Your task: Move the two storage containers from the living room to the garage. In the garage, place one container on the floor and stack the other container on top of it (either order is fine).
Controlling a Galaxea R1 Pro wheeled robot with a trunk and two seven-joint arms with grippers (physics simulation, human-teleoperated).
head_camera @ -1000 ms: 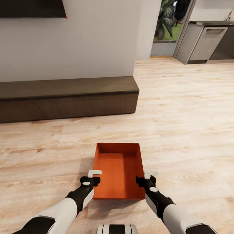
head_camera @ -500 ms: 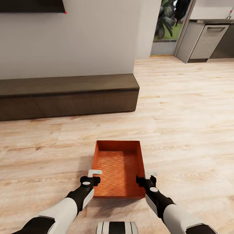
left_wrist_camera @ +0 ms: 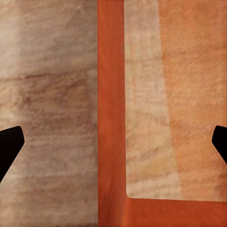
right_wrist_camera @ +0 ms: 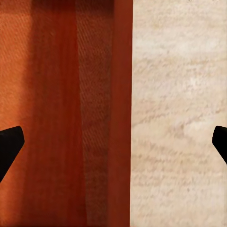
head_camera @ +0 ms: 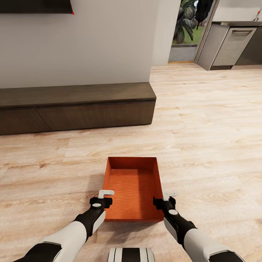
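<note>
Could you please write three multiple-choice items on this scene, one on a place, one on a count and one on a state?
1. Where does the storage container lie?
A. on the pale wood-plank floor
B. on top of the low dark-brown cabinet
C. on the kitchen counter

2. How many orange-red bins show in the head view?
A. none
B. one
C. three

3. How do the left gripper and the right gripper stand to the bin?
A. both shut on one short wall
B. both open, each with a long wall between its fingers
C. both far off above the cabinet

Key: 1 A, wood planks surround the bin. 2 B, a single bin lies between the arms. 3 B, each wrist view shows wide-apart fingertips with a wall between them.
</note>
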